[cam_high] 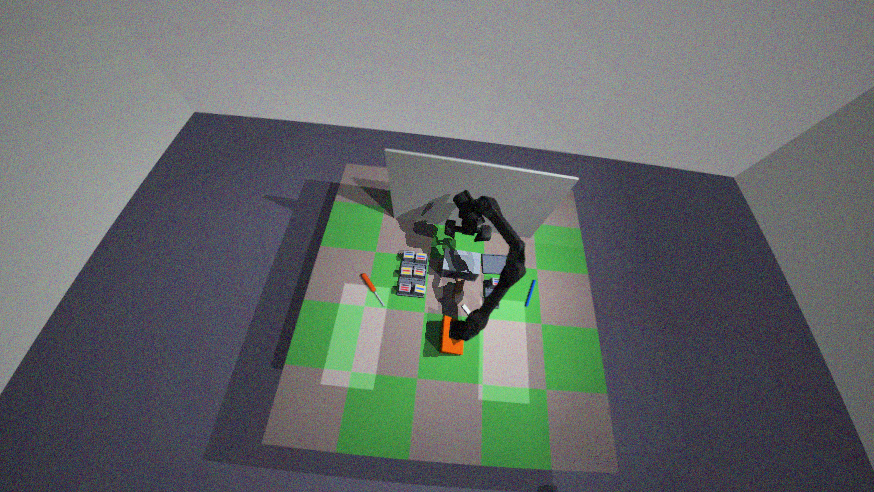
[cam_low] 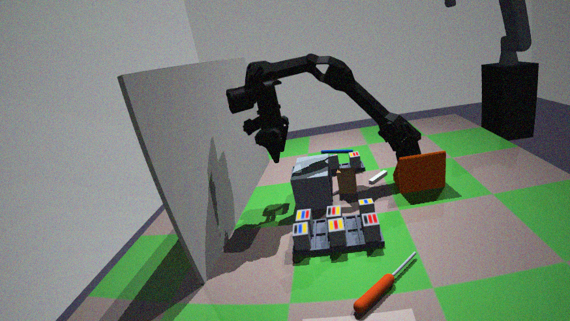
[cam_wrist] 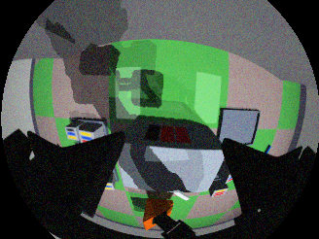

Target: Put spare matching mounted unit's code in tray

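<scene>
With fingers wide and empty, the gripper point(cam_low: 275, 153) hung behind the mounted unit point(cam_low: 312, 181) near the worktop's far edge, apparently reading its code; next came choosing the matching spare.

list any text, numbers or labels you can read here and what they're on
No words or numbers can be read in any view.
Spare blocks in the rack: colored bar marks only (blue, yellow, red), no letters.
Mounted unit: a dark red patch shows on its back in the wrist view, too blurred to read.
Orange-handled screwdriver, blue pen, gray panel: no markings visible.
</scene>
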`<state>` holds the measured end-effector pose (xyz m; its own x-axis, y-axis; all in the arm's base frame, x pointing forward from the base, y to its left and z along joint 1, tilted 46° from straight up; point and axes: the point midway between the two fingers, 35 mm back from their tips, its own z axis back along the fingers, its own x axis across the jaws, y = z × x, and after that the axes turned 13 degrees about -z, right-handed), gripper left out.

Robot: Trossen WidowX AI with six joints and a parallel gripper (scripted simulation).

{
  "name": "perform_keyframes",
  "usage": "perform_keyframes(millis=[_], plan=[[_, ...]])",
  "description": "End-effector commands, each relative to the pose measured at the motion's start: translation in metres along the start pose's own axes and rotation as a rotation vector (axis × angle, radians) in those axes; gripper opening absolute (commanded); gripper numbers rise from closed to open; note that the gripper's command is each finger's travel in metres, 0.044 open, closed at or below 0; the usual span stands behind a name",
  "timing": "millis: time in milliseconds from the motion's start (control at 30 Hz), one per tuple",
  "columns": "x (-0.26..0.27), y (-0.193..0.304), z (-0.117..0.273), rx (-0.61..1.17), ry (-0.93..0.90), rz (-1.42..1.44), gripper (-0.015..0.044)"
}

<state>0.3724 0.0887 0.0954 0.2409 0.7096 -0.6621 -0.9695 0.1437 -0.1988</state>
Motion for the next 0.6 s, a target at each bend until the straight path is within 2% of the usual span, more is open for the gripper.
perform_keyframes(millis=[0,400,567], plan=[[-0.003,-0.002,-0.002,-0.003,0.021,-0.01,0.044],[0.0,0.0,-0.002,-0.002,0.019,0.004,0.044],[0.063,0.052,0.009,-0.003,-0.019,0.375,0.044]])
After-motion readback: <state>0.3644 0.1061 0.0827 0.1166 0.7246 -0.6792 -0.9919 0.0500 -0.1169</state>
